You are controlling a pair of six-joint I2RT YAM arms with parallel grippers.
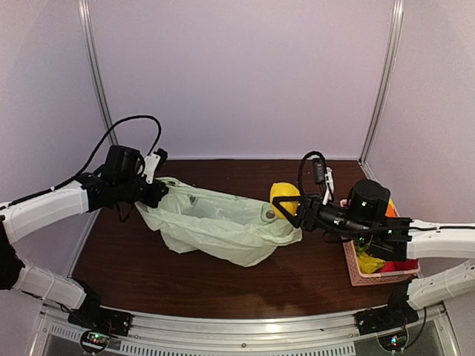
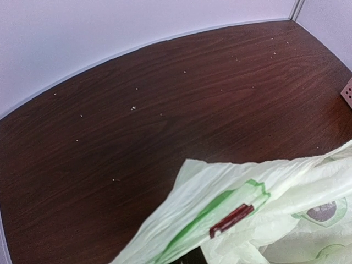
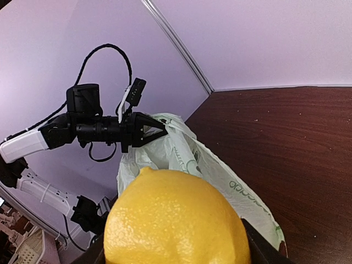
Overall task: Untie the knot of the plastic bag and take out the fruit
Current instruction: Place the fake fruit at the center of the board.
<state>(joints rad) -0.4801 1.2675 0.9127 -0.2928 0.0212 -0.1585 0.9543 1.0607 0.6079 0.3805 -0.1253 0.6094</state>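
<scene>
Left fingers (image 3: 154, 125): pinched shut on the plastic bag (image 1: 223, 222), holding one end up.
Right fingers (image 3: 259, 248): I hold a yellow fruit (image 3: 176, 220), maybe a lemon.

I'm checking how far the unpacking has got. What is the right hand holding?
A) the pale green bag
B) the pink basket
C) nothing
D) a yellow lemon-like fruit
D: the right hand grips a yellow fruit, which fills the right wrist view, while the left hand pinches the plastic bag.
</scene>
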